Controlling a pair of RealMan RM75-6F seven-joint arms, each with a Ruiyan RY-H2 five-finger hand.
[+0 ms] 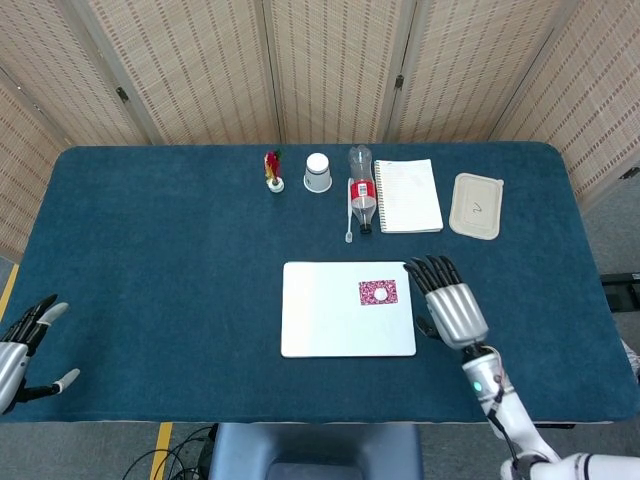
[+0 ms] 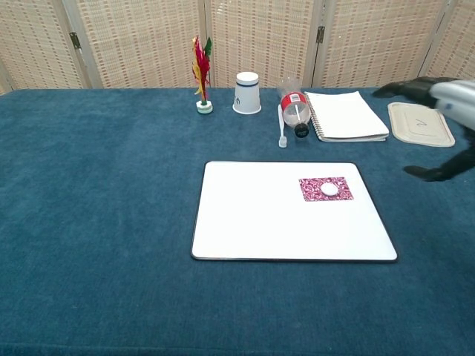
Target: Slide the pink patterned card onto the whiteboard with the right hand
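Card: pink patterned card (image 1: 378,292) lies flat on the whiteboard (image 1: 320,325), wholly inside its border, in the far-right part of the board; a small white round object rests at its middle.
Card axis: long side runs left-right, from 9 to 3 o'clock, parallel to the board's far edge.
Whiteboard: flat on the blue table (image 1: 150,250), near the front edge; its long side also runs from 9 to 3 o'clock.
Key relation: the card sits at about 9 to 10 o'clock from the right hand (image 1: 452,307), near it but apart; the white round object rests on the card.
Right hand: hovers off the board's right edge, over the blue cloth, fingers (image 1: 432,271) extended toward 12 o'clock and slightly spread, holding nothing. The chest view catches only the dark fingers and part of the light-coloured hand at the right margin.
Left hand: left hand (image 1: 22,345) is at the table's near-left corner, at 9 o'clock from the board and well apart from it, fingers spread, empty.
Nearer hand: the right, by far.
Judgement: with the card resting fully on the board, the slide looks complete; any further move would only be clearing the right hand away.
Far row: shuttlecock toy (image 1: 272,170), paper cup (image 1: 318,172), bottle (image 1: 361,190), notebook (image 1: 407,195) and lidded tray (image 1: 476,205) stand at 12 o'clock from the board.
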